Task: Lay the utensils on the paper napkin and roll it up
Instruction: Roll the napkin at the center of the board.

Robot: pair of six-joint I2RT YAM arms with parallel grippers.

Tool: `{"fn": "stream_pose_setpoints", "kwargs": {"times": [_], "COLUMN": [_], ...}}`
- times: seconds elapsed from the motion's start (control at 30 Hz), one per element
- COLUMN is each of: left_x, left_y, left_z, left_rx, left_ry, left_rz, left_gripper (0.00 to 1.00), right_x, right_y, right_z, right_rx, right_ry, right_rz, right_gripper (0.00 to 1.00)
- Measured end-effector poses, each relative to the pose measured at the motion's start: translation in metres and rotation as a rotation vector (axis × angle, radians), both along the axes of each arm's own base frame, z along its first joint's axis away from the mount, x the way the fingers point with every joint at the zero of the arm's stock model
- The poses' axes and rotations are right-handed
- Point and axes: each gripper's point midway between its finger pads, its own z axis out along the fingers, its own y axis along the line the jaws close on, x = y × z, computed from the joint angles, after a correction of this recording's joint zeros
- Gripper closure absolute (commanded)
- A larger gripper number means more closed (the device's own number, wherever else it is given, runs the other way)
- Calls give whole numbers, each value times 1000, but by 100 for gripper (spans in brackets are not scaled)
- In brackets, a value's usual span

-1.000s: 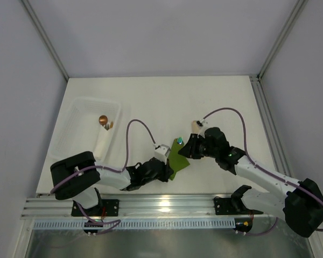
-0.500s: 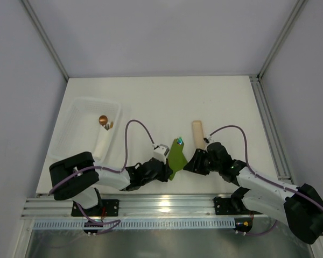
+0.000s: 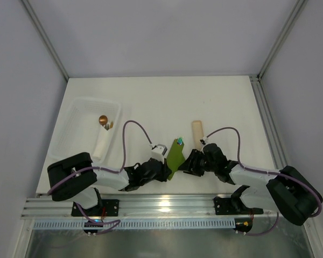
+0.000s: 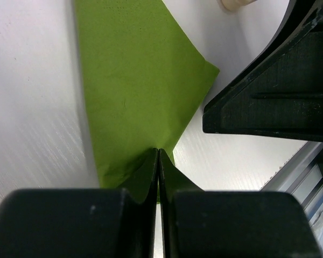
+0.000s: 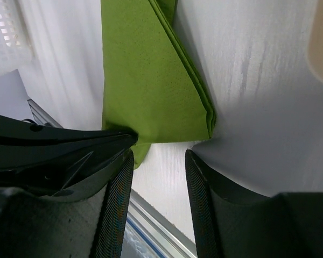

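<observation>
Now the left gripper (image 4: 158, 157) clamps the near corner of the paper napkin (image 3: 175, 156), long axis pointing away and slightly right, while the right gripper (image 5: 159, 161) stands parted just beside it.

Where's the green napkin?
Top view: the green napkin is near the front of the table, pinched by the left end effector, the right end effector just right of it.

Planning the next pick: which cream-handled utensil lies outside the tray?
The utensil on the table right of the green napkin; the other utensil lies inside the white tray.
</observation>
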Motion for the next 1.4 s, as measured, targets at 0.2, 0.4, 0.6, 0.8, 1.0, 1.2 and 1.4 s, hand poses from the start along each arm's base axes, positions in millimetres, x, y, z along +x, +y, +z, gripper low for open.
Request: {"fn": "stream_pose_setpoints", "kwargs": {"times": [0.2,0.4,0.6,0.8,1.0,1.2,1.4], "left_x": [0,2,6,8,12,14,13], "left_y": [0,2,10,11,11,14,20], "left_z": [0,-1,-2,-3,-3,-3,-2], "left_rx": [-7,-11,15,45,34,12,2], "left_ry": [11,21,16,31,53,61,57], "left_rz": [9,40,138,241,341,388,408], "left_gripper": [100,100,100,100,100,100,100], "right_x": [0,12,26,38,56,39,6], "right_y": [8,18,31,39,49,37,25], "right_z": [0,0,0,2,16,18,5], "right_rx": [29,33,35,11,-26,-20,-16], "right_ry": [21,23,28,17,-49,-56,6], "right_rz": [-9,-8,0,25,68,71,71], "right_gripper": [52,53,53,53,52,53,53]}}
